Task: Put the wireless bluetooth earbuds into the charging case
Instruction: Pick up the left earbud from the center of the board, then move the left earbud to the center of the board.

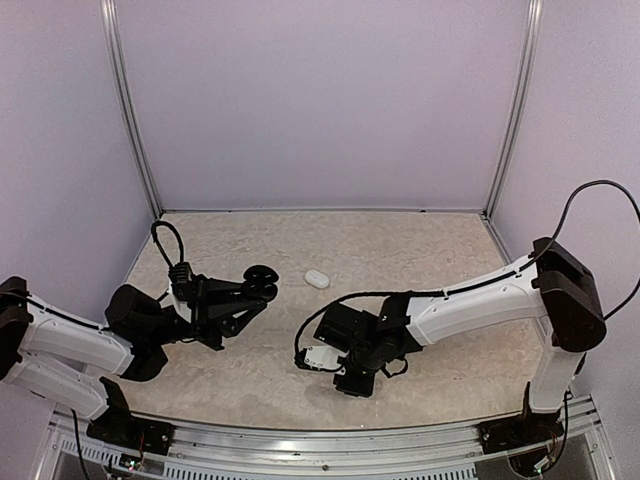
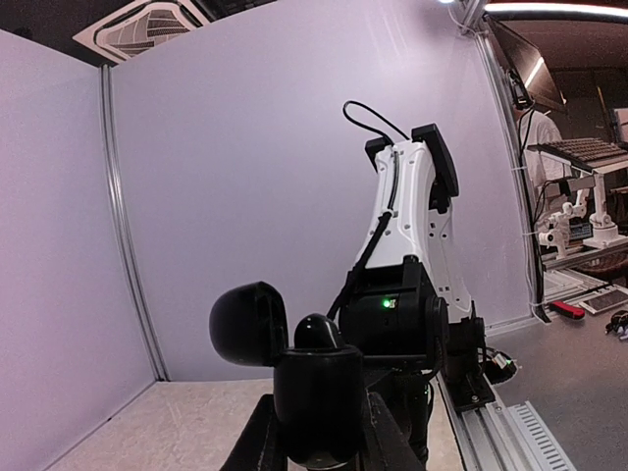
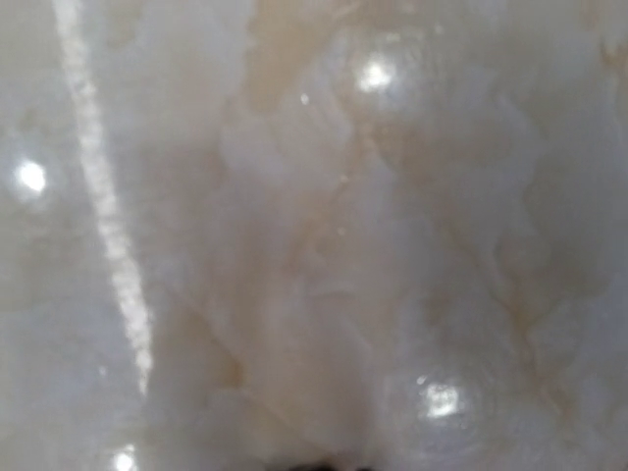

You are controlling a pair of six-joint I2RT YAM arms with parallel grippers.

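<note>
Top view: right gripper (image 1: 330, 362) is nose-down on the surface (image 1: 430, 250), toward the near edge, about mid-width. Its wrist view is only blurred marble pressed close with no fingers showing, so can't tell if the jaws are wide, pinched or holding anything. A white bit (image 1: 318, 357) sits right at it; part of the gripper itself, not an earbud. No earbud findable. The charging case (image 1: 317, 279) lies flat mid-surface, apart from both arms and nearer the left one; lid open or closed is not readable. The left gripper (image 1: 262, 284) is raised off the surface just left of the case, jaws clamped on a black rounded piece (image 2: 316, 392).

Step, my read: earbud pickup by the right arm. Next move calls for a firm pinch on a tiny piece, a lift, a carry toward the case, and an open socket to aim at.
</note>
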